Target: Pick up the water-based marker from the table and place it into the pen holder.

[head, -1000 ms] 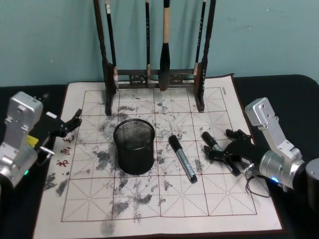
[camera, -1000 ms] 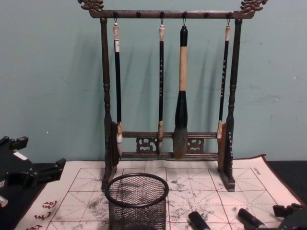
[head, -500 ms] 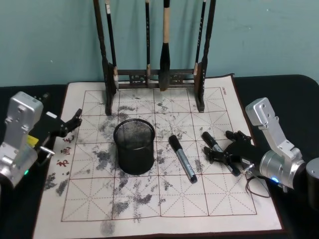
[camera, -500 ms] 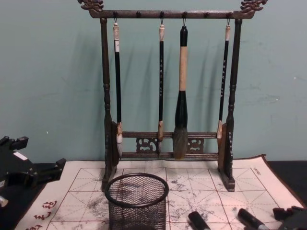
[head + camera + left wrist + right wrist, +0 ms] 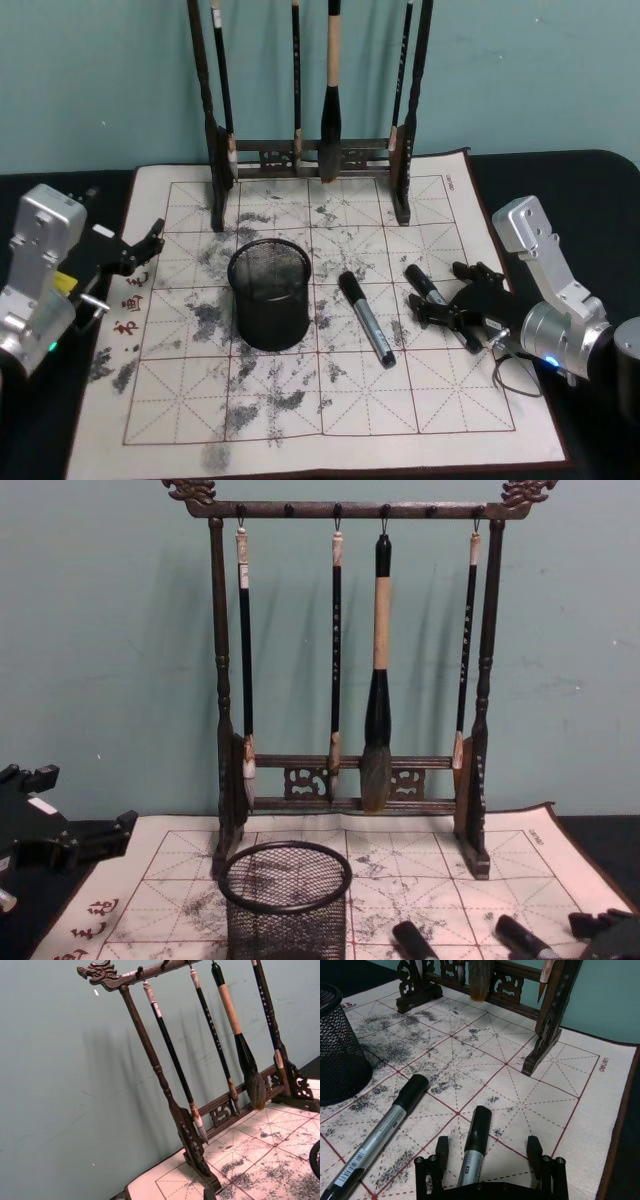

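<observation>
The right gripper [image 5: 487, 1152] sits low over the mat [image 5: 330, 420] on the right side of the table. Its two fingers [image 5: 441, 1152] are spread wide, and they hold nothing. The marker [image 5: 476, 1141] lies flat on the mat between them, with its black cap pointing away toward the brush rack [image 5: 350, 680]. It is hard to tell if the fingers touch the marker, but they look a little apart from it.

Almost nothing has changed in the last second. The right gripper has only shifted a tiny bit and stayed around the marker, and the marker has not moved. So the grab looks lined up but not yet done. The squeeze, the lift and the drop into the cup are all still to come.

The pen holder [image 5: 269, 295] stands upright in the middle of the mat. A second marker [image 5: 366, 320] lies between it and the right gripper.

The left gripper [image 5: 135, 252] waits at the left edge of the mat, spread apart and holding nothing
</observation>
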